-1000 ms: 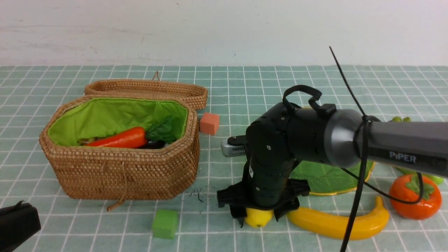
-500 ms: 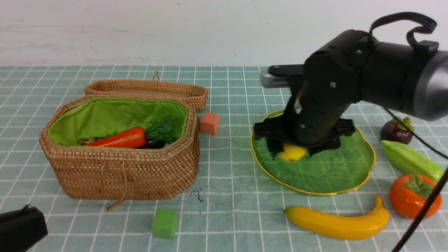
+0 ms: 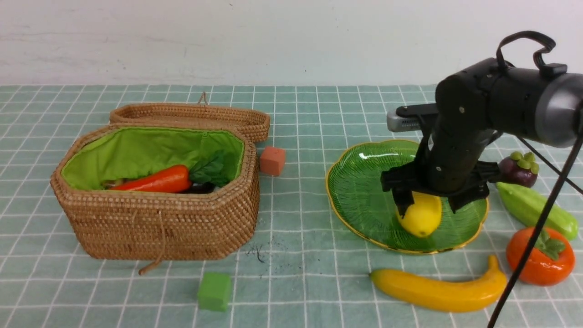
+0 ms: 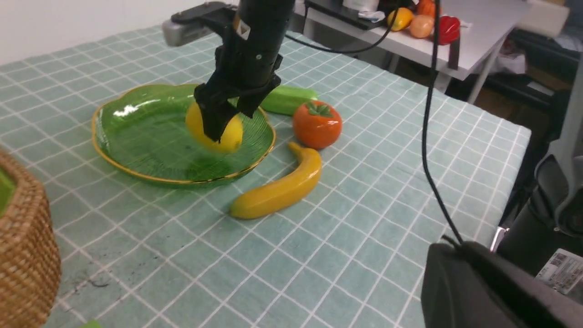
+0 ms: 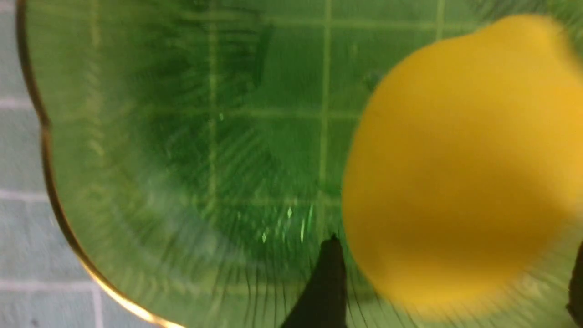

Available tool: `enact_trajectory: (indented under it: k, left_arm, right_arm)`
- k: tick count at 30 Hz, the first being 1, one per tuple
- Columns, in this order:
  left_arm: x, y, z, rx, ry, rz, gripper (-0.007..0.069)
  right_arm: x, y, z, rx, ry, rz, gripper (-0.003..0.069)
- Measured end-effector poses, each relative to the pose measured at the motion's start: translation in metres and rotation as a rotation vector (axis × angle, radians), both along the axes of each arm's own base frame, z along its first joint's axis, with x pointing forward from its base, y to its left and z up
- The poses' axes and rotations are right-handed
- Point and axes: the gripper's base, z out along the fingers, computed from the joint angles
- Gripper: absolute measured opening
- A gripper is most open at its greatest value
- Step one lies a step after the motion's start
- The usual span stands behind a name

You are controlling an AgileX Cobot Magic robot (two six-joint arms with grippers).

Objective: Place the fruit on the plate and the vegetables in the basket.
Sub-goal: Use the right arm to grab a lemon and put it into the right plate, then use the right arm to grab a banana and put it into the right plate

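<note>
Landmark: the plate [image 3: 360, 182], a green ribbed glass dish with a gold rim, lying on the checked cloth [image 3: 296, 282].
Right gripper [image 3: 428, 210]: hangs over the plate's right half, pointing down.
Right jaws: apart, a little wider than the lemon [image 3: 421, 218], with one finger on each side of it. In the right wrist view one of the dark fingertips [image 5: 328, 278] stands just off the lemon's edge with a sliver of green glass between them, so no clamp shows.
Lemon: inside the plate's rim, toward its near right part, between the fingers. It is blurred in the right wrist view, and whether it rests on the glass cannot be told.
Banana [image 3: 437, 291]: on the cloth just off the plate's near edge.
Persimmon [image 3: 539, 257]: right of the plate's near corner, just beside the banana's tip.
Mangosteen [image 3: 517, 169]: right of the plate's far rim, partly behind the gripper.
Cucumber [image 3: 533, 207]: right of the plate, between mangosteen and persimmon.
Basket [image 3: 159, 223]: well to the plate's left, with the lid laid back and the carrot [image 3: 157, 181] inside.
Salmon-pink cube [image 3: 272, 160]: between plate and basket.
Green cube [image 3: 214, 291]: left of the plate, nearer the robot.
Left gripper [image 4: 492, 287]: only a dark bulk shows at the edge of the left wrist view, well apart from the plate. Its jaws are shut, with nothing between them.
</note>
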Motion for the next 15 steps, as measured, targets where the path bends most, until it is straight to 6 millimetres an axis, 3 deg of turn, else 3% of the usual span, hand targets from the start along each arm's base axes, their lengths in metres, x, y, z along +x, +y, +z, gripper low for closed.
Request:
enact_trajectory:
  k: [6,9,12,15]
  left_arm:
    - [-0.001,0.000,0.000,-0.004,0.002,-0.008,-0.0013]
    - [-0.001,-0.001,0.000,-0.002,0.002,-0.010,-0.0013]
    - [-0.001,-0.001,-0.001,0.004,0.006,-0.015,-0.0013]
    - [-0.002,-0.001,-0.002,0.019,0.011,-0.026,-0.0013]
  right_arm:
    - [-0.030,0.008,0.035,-0.064,0.022,0.219,0.0598]
    - [-0.071,0.017,0.056,-0.113,0.013,0.464,0.0495]
    - [-0.113,0.013,0.053,-0.145,0.035,0.660,0.0419]
    - [-0.134,-0.001,0.032,-0.198,0.049,0.813,0.0395]
